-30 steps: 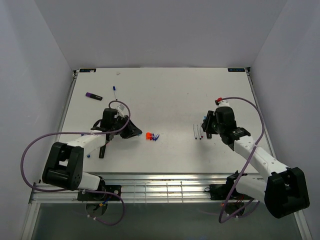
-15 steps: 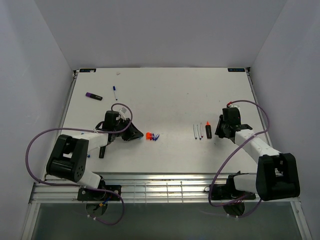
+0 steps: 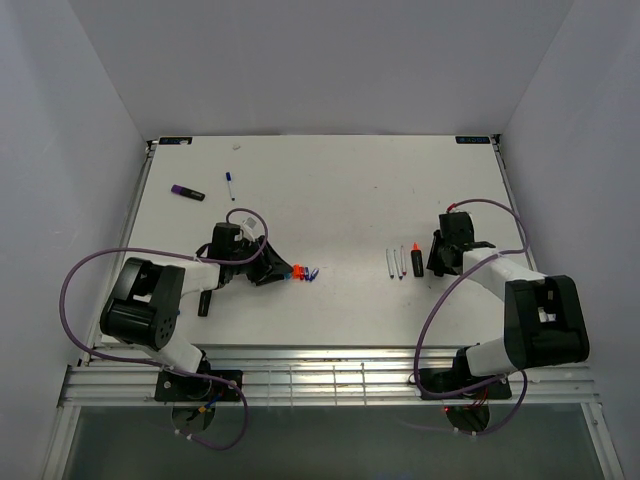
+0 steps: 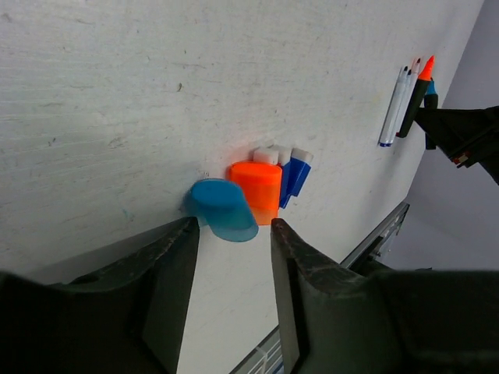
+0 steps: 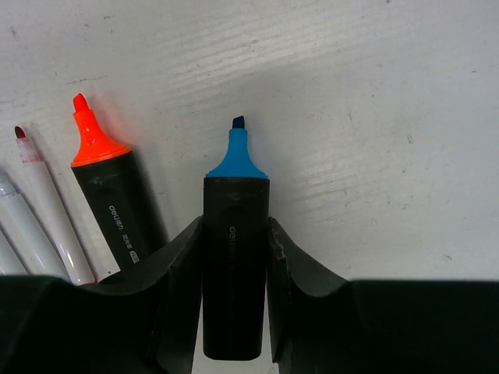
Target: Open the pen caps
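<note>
The left gripper (image 4: 232, 224) is held low over the table (image 3: 330, 190) with its fingers (image 4: 168, 288) apart. A blue cap (image 4: 224, 209) lies on its side at their tips. A gap is visible between it and the finger at 3 o'clock; whether the other finger touches it cannot be told. At 1 o'clock of that cap, just beside it, an orange cap (image 4: 256, 189) is seen, and slim blue caps (image 4: 295, 173) are packed against the orange one's 2 o'clock side. In the top view this cluster is found near the table's middle, at 3 o'clock of the left gripper.

The right gripper (image 5: 235, 224) is clamped on the black body of a blue-tipped highlighter (image 5: 235, 265), which is uncapped, its tip pointed to 12 o'clock in the wrist view. At its 9 o'clock an orange-tipped highlighter (image 5: 113, 206) is laid, also uncapped and apart from it. Further toward 9 o'clock white pens (image 5: 47, 218) are lined up, one showing a bare red tip.

In the top view, at 10 o'clock of the left gripper and well apart from it, a black highlighter (image 3: 192, 194) is seen with its purple cap (image 3: 176, 189) fitted, and a thin pen (image 3: 230, 185) lies near it at 3 o'clock
</note>
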Action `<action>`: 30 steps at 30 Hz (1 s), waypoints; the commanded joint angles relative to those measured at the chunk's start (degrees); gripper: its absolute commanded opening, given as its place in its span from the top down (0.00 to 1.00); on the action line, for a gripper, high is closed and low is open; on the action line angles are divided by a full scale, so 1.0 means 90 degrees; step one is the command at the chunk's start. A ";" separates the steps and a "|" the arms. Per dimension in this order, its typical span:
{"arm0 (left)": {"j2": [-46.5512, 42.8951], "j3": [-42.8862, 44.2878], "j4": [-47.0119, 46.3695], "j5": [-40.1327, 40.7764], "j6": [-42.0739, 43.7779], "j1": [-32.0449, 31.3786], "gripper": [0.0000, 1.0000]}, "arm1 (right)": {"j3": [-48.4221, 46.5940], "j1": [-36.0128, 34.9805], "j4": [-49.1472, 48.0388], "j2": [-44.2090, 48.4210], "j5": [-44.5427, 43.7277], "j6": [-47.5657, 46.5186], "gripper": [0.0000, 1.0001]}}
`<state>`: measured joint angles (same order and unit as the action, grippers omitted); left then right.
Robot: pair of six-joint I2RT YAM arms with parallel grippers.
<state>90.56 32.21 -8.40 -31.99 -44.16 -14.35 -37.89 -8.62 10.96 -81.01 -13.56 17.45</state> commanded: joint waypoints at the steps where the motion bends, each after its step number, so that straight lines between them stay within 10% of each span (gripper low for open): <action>1: -0.0024 -0.0073 0.0016 0.0058 0.0034 0.0003 0.45 | -0.0146 0.0030 -0.0446 -0.0090 0.0052 -0.0142 0.92; 30: -0.1331 -0.0708 0.0142 0.0078 -0.0083 -0.0027 0.33 | -0.0087 0.0021 -0.0574 -0.0452 0.0667 -0.0201 0.60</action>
<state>82.41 25.82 -8.93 -32.47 -45.45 -14.41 -40.27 -8.34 4.47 -85.95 -9.21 15.84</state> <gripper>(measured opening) 0.668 0.399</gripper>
